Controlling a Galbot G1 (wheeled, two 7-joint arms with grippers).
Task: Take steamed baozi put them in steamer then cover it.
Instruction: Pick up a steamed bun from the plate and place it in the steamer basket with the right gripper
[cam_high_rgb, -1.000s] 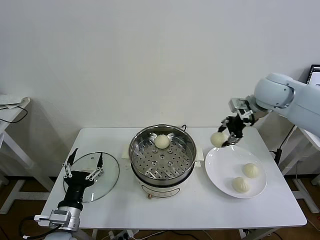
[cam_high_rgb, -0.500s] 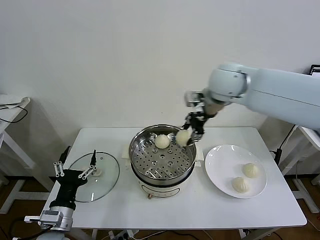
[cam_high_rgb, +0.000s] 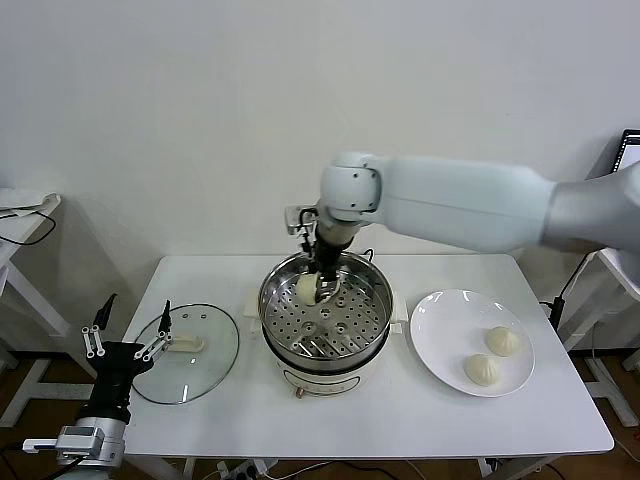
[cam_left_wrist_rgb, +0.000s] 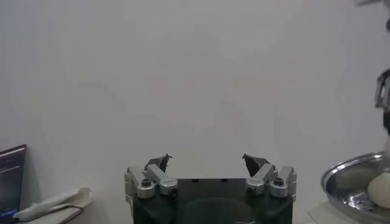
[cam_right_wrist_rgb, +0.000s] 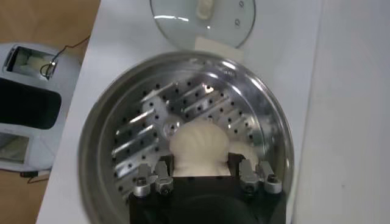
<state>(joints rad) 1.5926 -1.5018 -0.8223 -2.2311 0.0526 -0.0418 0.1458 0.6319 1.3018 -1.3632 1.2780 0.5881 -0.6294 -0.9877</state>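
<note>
The right hand (cam_high_rgb: 322, 290) has moved left from the plate, now over the big shiny round metal steamer (cam_high_rgb: 326, 312), gripping a small cream-white pleated bun (cam_right_wrist_rgb: 198, 144). The left hand (cam_high_rgb: 128, 336) waits open, far left.

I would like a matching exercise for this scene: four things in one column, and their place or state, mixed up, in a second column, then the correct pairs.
Things:
1. right tool
2. left tool
3. glass lid
4. white plate

Places or states:
A. lies flat on the table, to the robot's left of the steamer
B. carries two baozi
C. open and empty, at the table's near left corner
D. shut on a baozi, above the steamer's perforated tray

Pairs: 1-D, 2-C, 3-A, 4-B
</note>
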